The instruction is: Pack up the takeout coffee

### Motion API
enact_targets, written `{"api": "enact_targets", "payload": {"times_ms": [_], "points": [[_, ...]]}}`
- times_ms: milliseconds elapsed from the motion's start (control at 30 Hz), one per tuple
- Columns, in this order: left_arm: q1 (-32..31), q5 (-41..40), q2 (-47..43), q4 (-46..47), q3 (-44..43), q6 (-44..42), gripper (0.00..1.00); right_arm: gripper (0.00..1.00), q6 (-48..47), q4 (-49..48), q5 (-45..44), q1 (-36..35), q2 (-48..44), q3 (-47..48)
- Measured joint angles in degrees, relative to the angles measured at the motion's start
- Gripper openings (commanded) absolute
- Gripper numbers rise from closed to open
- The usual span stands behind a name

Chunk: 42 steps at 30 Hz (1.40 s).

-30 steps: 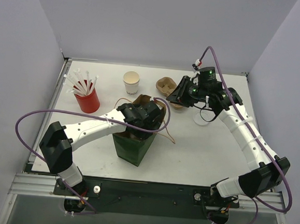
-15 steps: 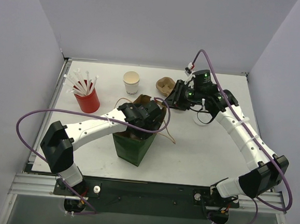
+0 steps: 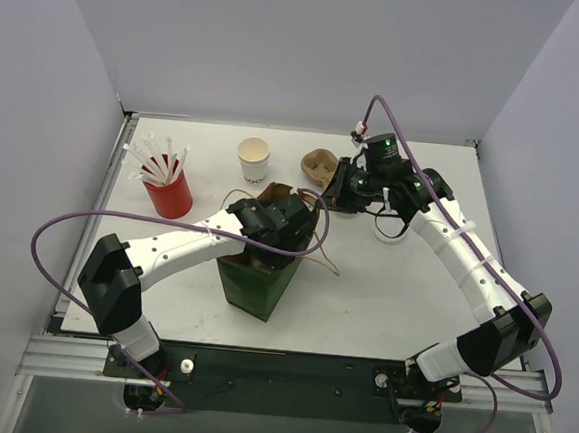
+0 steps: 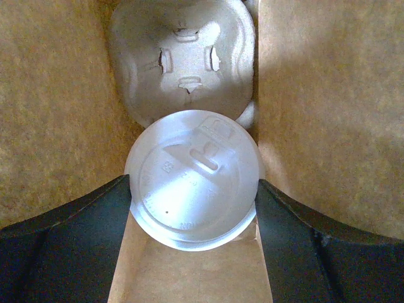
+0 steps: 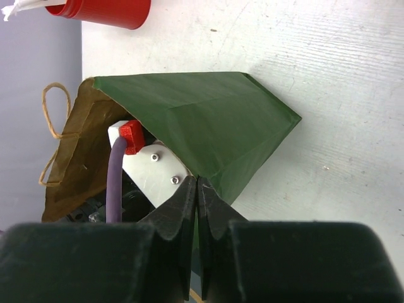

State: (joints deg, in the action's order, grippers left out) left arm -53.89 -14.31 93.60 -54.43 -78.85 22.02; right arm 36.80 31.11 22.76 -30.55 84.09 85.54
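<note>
A green paper bag (image 3: 256, 279) stands mid-table. My left gripper (image 3: 269, 219) reaches down into its mouth. Inside, a white lidded cup (image 4: 194, 180) sits between the left gripper's (image 4: 193, 189) fingers, which press both of its sides. It hangs over the near end of a pulp carrier (image 4: 183, 57) on the bag's floor. My right gripper (image 3: 324, 196) is shut on the bag's right rim, and green paper (image 5: 208, 120) runs in between its jaws (image 5: 197, 180). Another cup, an open printed white one, stands behind the bag.
A red cup of white straws (image 3: 167, 191) stands at the left. A second pulp carrier (image 3: 320, 165) lies behind the right gripper. A flat white lid (image 3: 386, 231) lies partly under the right arm. The bag's twine handle (image 3: 328, 263) trails onto the table.
The right gripper moved left to the bag's rim and closed on it. The left gripper and the lidded cup stayed inside the bag.
</note>
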Motion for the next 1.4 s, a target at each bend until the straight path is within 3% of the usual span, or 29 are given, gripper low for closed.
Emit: {"api": "enact_targets", "payload": {"times_ms": [733, 833, 1133, 1400], "points": [[0.0, 0.4, 1.9, 0.3, 0.1, -0.3, 0.34, 0.0, -0.8, 0.2, -6.3, -1.0, -3.8, 0.9], [0.0, 0.4, 1.9, 0.3, 0.1, -0.3, 0.34, 0.06, -0.8, -0.1, -6.3, -1.0, -3.8, 0.9], [0.0, 0.4, 1.9, 0.3, 0.1, -0.3, 0.4, 0.08, -0.8, -0.1, -6.2, -1.0, -3.8, 0.2], [0.0, 0.4, 1.9, -0.1, -0.2, -0.3, 0.41, 0.19, -0.9, -0.1, -5.8, -1.0, -3.8, 0.0]]}}
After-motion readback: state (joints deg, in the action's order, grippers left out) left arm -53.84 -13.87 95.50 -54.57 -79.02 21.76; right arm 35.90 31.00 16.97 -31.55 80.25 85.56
